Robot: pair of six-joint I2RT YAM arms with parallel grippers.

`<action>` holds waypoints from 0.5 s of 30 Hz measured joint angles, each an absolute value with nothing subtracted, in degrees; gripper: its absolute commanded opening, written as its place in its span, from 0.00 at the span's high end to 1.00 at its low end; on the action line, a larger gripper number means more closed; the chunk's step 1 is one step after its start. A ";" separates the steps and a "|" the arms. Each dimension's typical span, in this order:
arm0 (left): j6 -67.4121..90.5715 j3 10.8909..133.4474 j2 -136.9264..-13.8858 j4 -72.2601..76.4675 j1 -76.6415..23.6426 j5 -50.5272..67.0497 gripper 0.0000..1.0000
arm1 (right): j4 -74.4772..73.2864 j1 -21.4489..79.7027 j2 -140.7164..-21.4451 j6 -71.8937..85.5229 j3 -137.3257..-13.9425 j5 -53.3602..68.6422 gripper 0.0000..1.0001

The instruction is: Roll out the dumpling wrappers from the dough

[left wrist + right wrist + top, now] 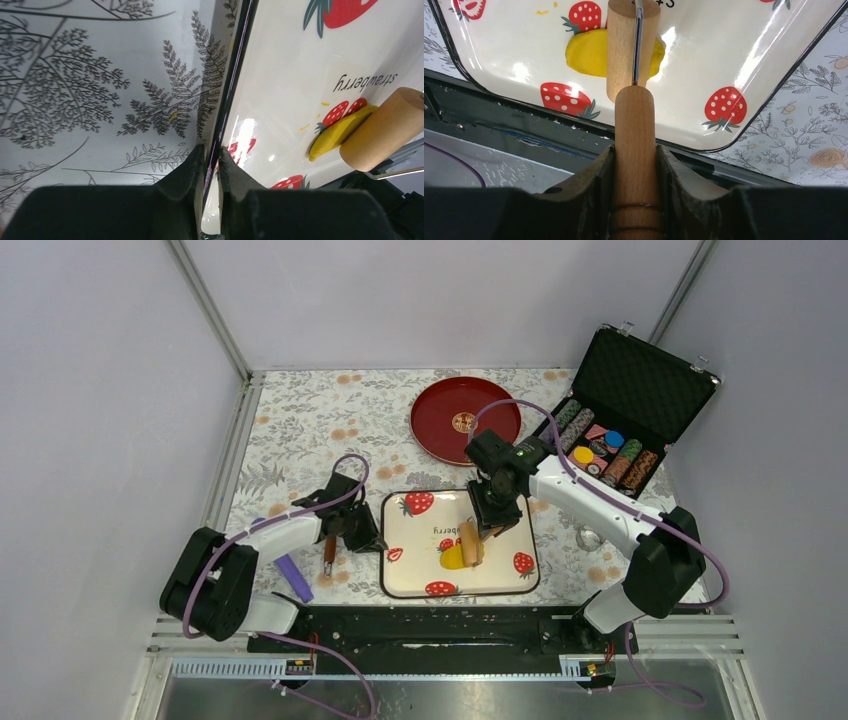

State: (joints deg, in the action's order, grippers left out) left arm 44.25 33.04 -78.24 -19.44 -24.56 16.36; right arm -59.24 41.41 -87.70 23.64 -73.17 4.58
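Right end effector (635,152) clamps the handle of the wooden roller (633,50); its barrel lies straight ahead on the flattened bright yellow dough (584,52) in the white strawberry-printed tray (744,45), whose rim my left end effector (211,152) pinches.

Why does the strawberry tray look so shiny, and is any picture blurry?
Top view: even light, sharp, only soft shadows. Left wrist view: glare whitens the glossy tray near the left gripper, which looks dark and soft up close. Right wrist view: glare streaks beside the roller; the dough shows clearly.
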 measured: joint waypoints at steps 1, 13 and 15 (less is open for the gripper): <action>44.23 33.04 -78.02 -19.46 -24.56 15.84 1.00 | -59.22 41.41 -87.70 23.57 -73.23 4.58 1.00; 40.88 36.69 -79.75 -22.44 -24.56 10.59 1.00 | -57.76 41.41 -87.74 23.31 -72.95 4.64 1.00; 40.60 36.73 -79.77 -22.48 -24.56 10.57 1.00 | -57.60 41.41 -87.94 23.31 -72.88 4.75 1.00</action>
State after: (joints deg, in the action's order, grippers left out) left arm 40.60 36.73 -79.77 -22.48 -24.56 10.57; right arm -57.60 41.41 -87.94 23.31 -72.88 4.75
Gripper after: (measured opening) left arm 0.119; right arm 0.395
